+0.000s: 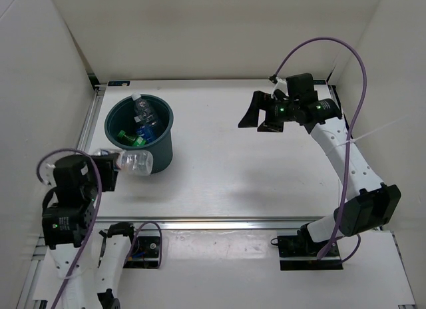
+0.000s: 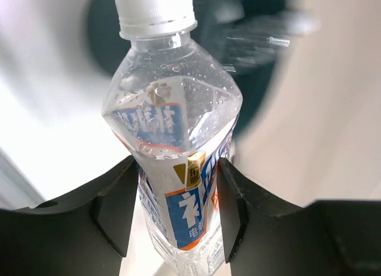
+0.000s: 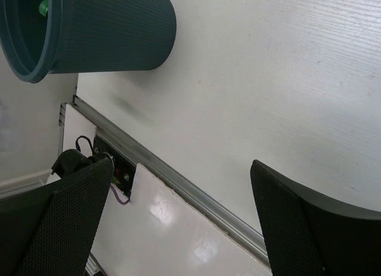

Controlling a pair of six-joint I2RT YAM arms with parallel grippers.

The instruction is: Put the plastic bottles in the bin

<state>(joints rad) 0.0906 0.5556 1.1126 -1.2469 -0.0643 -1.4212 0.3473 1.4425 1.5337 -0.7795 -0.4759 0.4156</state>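
My left gripper (image 1: 114, 165) is shut on a clear plastic bottle (image 1: 136, 162) with a blue label and white cap. It holds the bottle off the table, against the near left side of the dark teal bin (image 1: 162, 149). In the left wrist view the bottle (image 2: 172, 139) sits between both fingers (image 2: 116, 204), cap pointing away. The bin holds a green bottle (image 1: 126, 136) and a clear blue-labelled bottle (image 1: 146, 113). My right gripper (image 1: 261, 116) is open and empty, high over the far right of the table. Its wrist view shows the bin (image 3: 113, 32) far off.
White walls enclose the table on the left, back and right. A metal rail (image 1: 233, 222) runs along the near edge, also in the right wrist view (image 3: 178, 181). A purple cable (image 1: 346, 62) loops above the right arm.
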